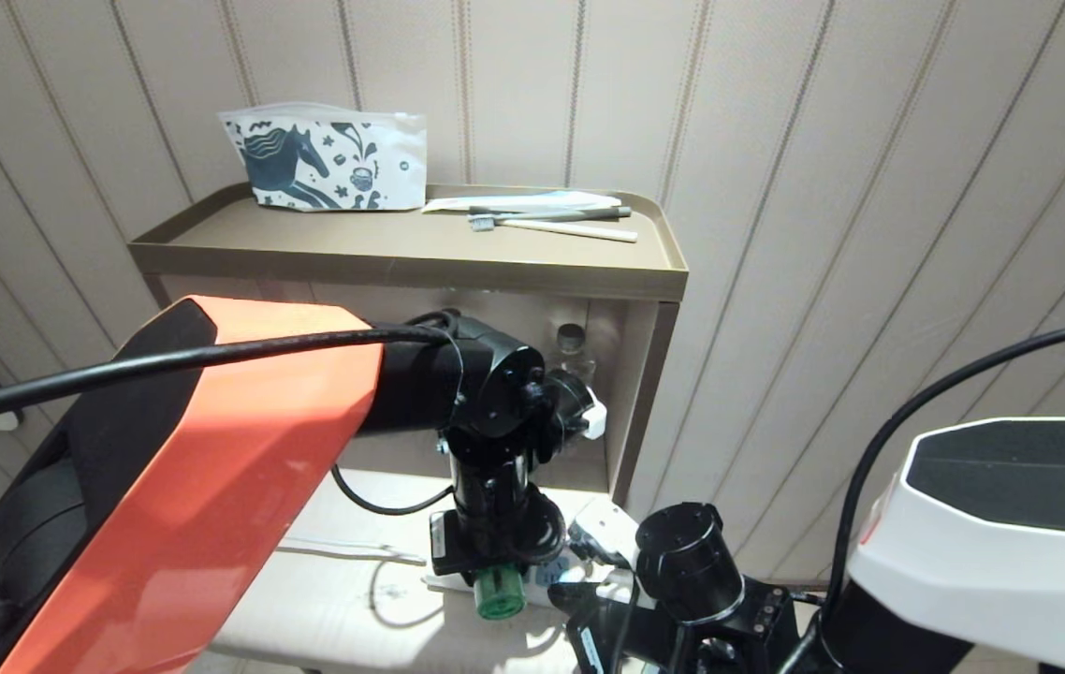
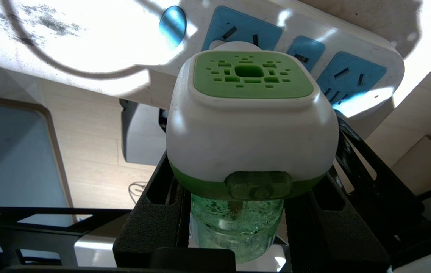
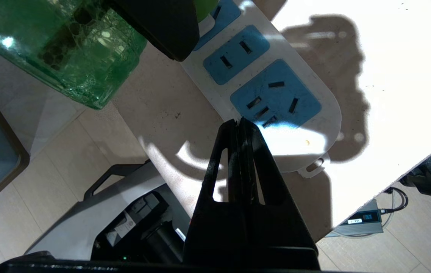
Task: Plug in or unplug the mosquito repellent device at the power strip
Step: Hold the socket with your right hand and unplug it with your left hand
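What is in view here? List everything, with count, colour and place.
mosquito repellent device: one, white and green head, clear green bottle; at the power strip, between the left fingers
power strip: one, white with blue sockets; on the low pale surface
cabinet: one, brown; against the wall
pouch: one, white with a dark horse print; on the cabinet top
toothbrushes: two, grey and cream; on the cabinet top beside the pouch
bottle: one, clear with a dark cap; inside the cabinet recess
left gripper: black, on the orange arm; fingers around the device
right gripper: black, fingers shut; at the strip's end
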You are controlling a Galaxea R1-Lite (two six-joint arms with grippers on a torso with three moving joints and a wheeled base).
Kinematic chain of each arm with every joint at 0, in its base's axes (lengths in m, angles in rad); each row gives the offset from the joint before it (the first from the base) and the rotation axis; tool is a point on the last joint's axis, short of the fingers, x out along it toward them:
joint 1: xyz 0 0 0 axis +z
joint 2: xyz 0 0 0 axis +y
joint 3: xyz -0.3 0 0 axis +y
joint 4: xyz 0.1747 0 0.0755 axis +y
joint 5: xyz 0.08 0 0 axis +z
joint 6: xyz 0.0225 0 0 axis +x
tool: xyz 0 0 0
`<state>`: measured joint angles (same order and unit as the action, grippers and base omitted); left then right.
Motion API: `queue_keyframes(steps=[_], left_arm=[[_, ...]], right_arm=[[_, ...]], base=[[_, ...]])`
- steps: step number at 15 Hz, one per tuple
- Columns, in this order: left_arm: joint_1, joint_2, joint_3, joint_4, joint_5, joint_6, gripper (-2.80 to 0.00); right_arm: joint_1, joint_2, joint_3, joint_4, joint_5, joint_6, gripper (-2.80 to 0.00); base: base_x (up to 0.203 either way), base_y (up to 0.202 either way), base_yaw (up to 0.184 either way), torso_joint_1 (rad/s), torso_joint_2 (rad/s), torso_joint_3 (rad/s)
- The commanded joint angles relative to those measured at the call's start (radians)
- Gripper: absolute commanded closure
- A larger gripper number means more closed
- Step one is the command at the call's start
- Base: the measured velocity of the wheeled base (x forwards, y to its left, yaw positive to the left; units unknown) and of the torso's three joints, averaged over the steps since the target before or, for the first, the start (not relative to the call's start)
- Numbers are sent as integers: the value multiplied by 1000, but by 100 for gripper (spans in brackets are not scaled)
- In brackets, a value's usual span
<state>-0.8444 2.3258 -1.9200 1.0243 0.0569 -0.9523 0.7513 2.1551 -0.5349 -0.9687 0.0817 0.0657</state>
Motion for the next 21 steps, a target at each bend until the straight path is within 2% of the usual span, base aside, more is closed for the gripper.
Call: queue_keyframes(steps=[1, 3, 6, 17, 18, 21], left_arm=[[-1, -8, -1, 7, -2, -5, 0], [-1, -8, -1, 7, -2, -5, 0], [2, -58, -2, 17, 49, -2, 0], [3, 2, 0, 7, 73, -2, 0], [4, 14, 1, 2, 72, -3, 0], [5, 29, 1, 1, 70, -3, 0]], right_arm=[[0, 14, 3, -1, 1, 0, 0], [0, 14, 3, -1, 1, 0, 0], [2, 15, 55, -62, 1, -6, 0], [-1, 16, 82, -114, 1, -6, 0], [-6, -5, 93, -167, 0, -5, 0], [-11, -28, 103, -184, 0, -4, 0]], base=[[0, 0, 0, 0, 0, 0], [0, 0, 0, 0, 0, 0], [0, 0, 0, 0, 0, 0], [0, 0, 0, 0, 0, 0], [0, 0, 0, 0, 0, 0], [0, 0, 0, 0, 0, 0]])
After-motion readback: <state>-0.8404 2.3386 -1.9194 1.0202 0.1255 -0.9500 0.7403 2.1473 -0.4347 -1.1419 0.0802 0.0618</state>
